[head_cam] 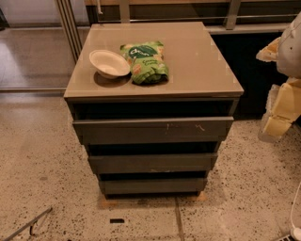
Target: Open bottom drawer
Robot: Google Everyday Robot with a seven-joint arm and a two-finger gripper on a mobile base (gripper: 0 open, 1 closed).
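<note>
The bottom drawer [153, 186] is the lowest and slimmest of three grey-brown handleless fronts on a low cabinet, just above the floor. Its front is plain and stands about flush with the cabinet body. The middle drawer [153, 162] and the wide top drawer [153, 129], which has white scratches, sit above it. My gripper [281, 109], white with pale yellow parts, hangs at the right edge of the view. It is to the right of the cabinet well above top-drawer height and apart from all three drawers.
A white bowl [109, 63] and a green snack bag [145, 62] lie on the cabinet top [197, 56]. Speckled floor [42, 169] surrounds the cabinet. A metal railing [178, 14] runs behind it. A thin dark object [28, 226] lies on the floor at lower left.
</note>
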